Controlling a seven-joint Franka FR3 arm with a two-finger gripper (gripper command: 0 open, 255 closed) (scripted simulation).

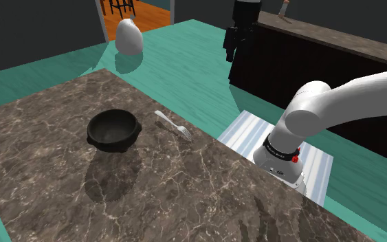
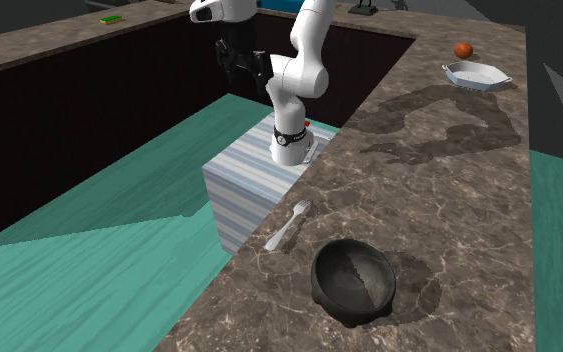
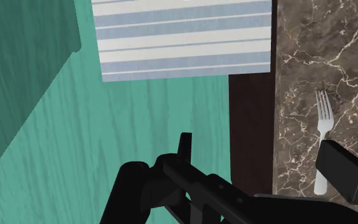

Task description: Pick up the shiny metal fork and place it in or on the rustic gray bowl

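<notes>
One fork [image 1: 173,125] is your whole job, and in the shoulder view it lies flat on the marble counter [image 1: 61,199], just beside the dark bowl [image 1: 114,129] and near the counter's edge, tines toward the striped stand [image 1: 250,130]. Judge it light, stiff and slick — it lies flush, so come straight down and pinch across the narrow handle, not the tines. The gripper [image 1: 236,51] hangs well apart from it, over the teal floor [image 1: 185,62].

In the second exterior view the fork [image 2: 289,226] sits between stand [image 2: 239,190] and bowl [image 2: 353,280], touching neither. Nothing lies between fork and bowl, so the carry looks short; only the bowl's rim needs clearing. A white dish [image 2: 474,75] and an orange ball [image 2: 462,50] sit far down the counter, out of your way. The gripper [image 2: 239,65] points down beside the arm [image 2: 304,50].

In the wrist view the two fingers [image 3: 343,172] stand apart with nothing between them. The gripper [image 3: 263,156] is over the floor by the counter's dark side, and the fork [image 3: 323,130] lies on the marble beyond one of them. That edge is your hazard — a nudge could slide the fork off.
</notes>
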